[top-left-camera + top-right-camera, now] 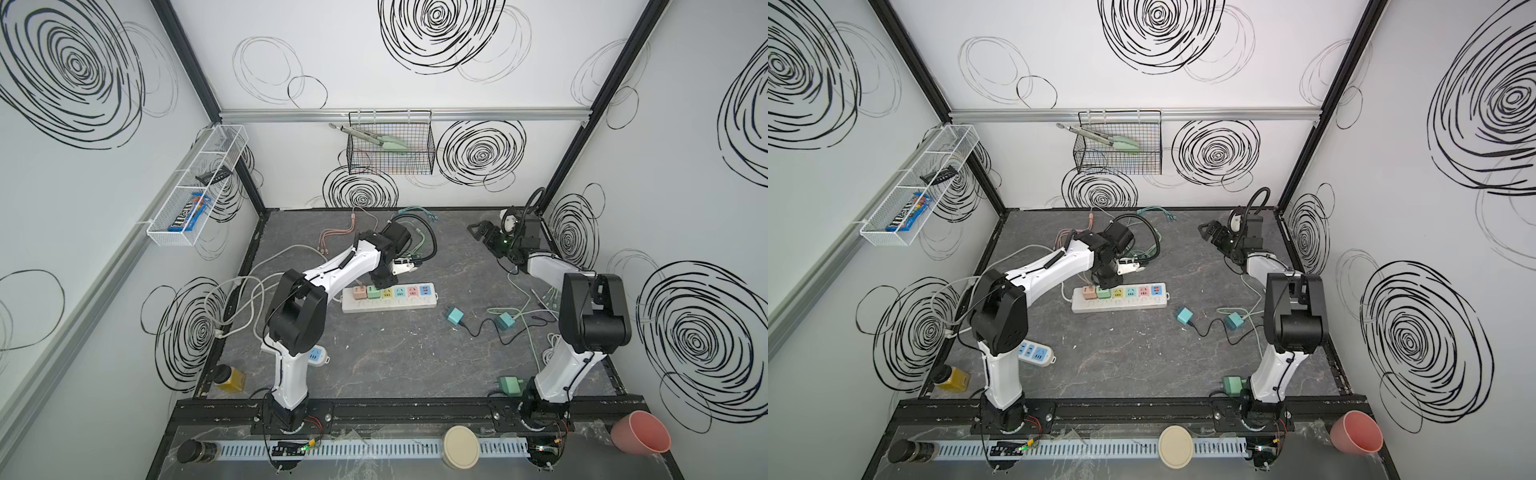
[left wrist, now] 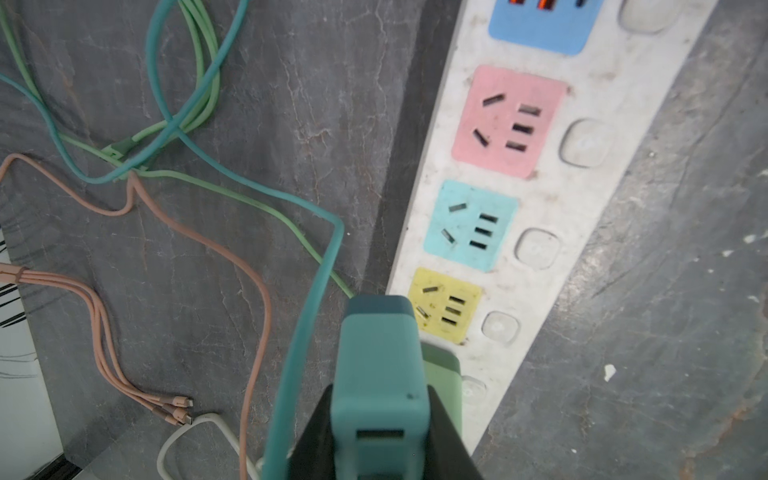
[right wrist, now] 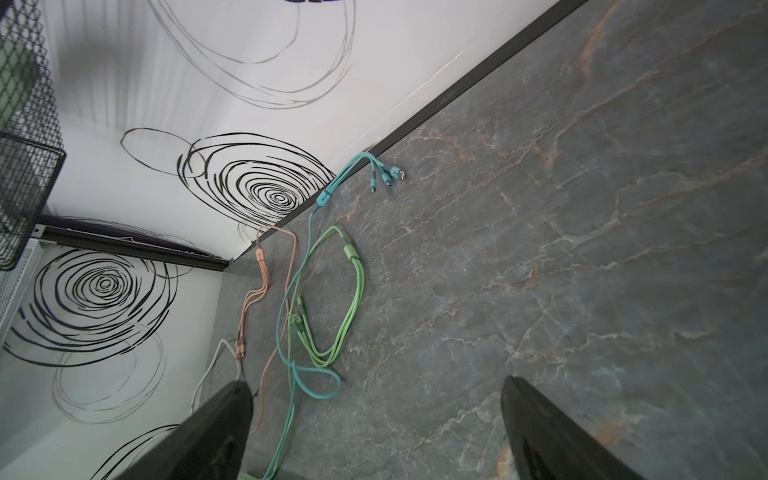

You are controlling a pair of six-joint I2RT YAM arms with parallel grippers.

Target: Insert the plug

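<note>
Teal plastic is what the plug [image 2: 380, 365] is made of, and it is seen clamped by its two broad sides in the left hand [image 2: 379, 392], whose black fingers [image 2: 316, 428] are closed on it. To its left, a teal cable [image 2: 324, 266] is laid over the grey bench [image 2: 291, 104] and is passed just beside the plug; where the cable ends is hidden. The plug is held over the white power strip [image 2: 615, 83], with its front edge just beside the yellow socket [image 2: 446, 305]. The pins are not shown, so it cannot be told whether any of them is entered.

The plug is judged to be light, stiff and rather smooth, so a firm grip on the flat sides is thought suitable, as it is taken now, with the pin face left free. A sideways pull from the cable is to be expected. The strip is probably light too and may be pushed along the bench when it is pressed.

Further right, a loose teal adapter [image 1: 455, 316] is left on the bench, well apart from the strip. At the far right, the right hand [image 3: 382, 432] is held with its fingers wide apart and nothing between them, above bare bench near the back wall.
</note>
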